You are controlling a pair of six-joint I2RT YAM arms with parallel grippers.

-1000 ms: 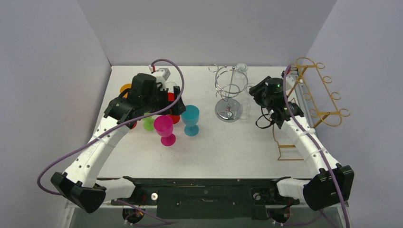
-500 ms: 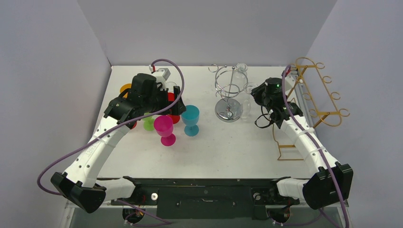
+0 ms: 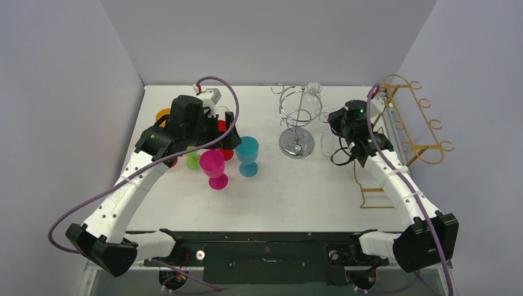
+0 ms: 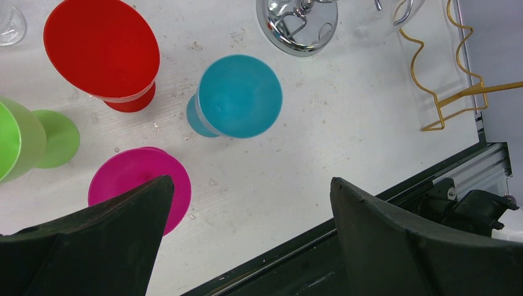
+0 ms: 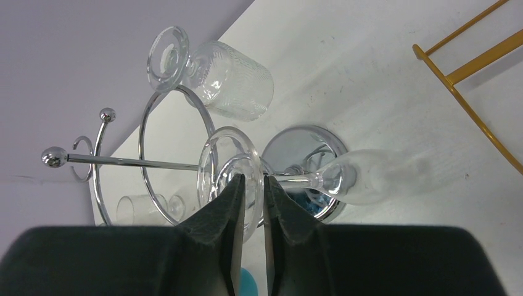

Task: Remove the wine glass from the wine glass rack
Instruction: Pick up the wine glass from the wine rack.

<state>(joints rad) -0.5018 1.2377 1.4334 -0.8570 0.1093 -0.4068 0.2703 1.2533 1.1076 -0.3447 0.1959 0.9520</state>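
Left wrist view: shows four plastic goblets, red, green, magenta, teal, below left gripper, spread wide, holding nothing. Resolves, in right wrist view alone, three clear glasses at one chrome rack. Shows right gripper pinched on stem of wine glass, foot at rack ring.

The white table spreads out ahead of me, its top lightly speckled and scuffed. On my left four plastic goblets stand close together without touching: a red one furthest back, a blue one to its right, a green one to the left, and a pink one nearest me. Behind them sit a clear glass and an orange thing, mostly hidden. Further right, towards the back, the chrome rack stands on its round base. A gold rack sits along the right edge, well apart from the goblets.
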